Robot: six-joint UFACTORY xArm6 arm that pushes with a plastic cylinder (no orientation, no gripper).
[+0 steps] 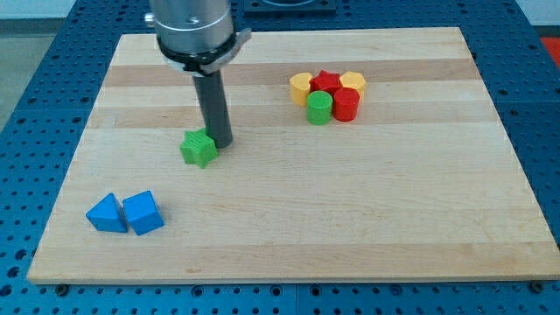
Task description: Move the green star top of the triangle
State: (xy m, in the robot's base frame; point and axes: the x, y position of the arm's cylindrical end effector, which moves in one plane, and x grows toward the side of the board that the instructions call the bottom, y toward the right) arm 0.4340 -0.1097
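A green star (199,148) lies on the wooden board at the view's centre-left. My tip (220,143) stands right against the star's right side, touching or nearly touching it. Two blue blocks sit side by side at the view's bottom left: a blue triangle (106,213) and a second blue block (143,213), which looks like a cube or wedge, just to its right. The star is well above and to the right of them.
A tight cluster sits at the view's upper right: a yellow block (301,87), a red star (325,81), a yellow block (353,82), a green cylinder (319,108) and a red cylinder (346,104). The board's edge (289,278) runs along the view's bottom.
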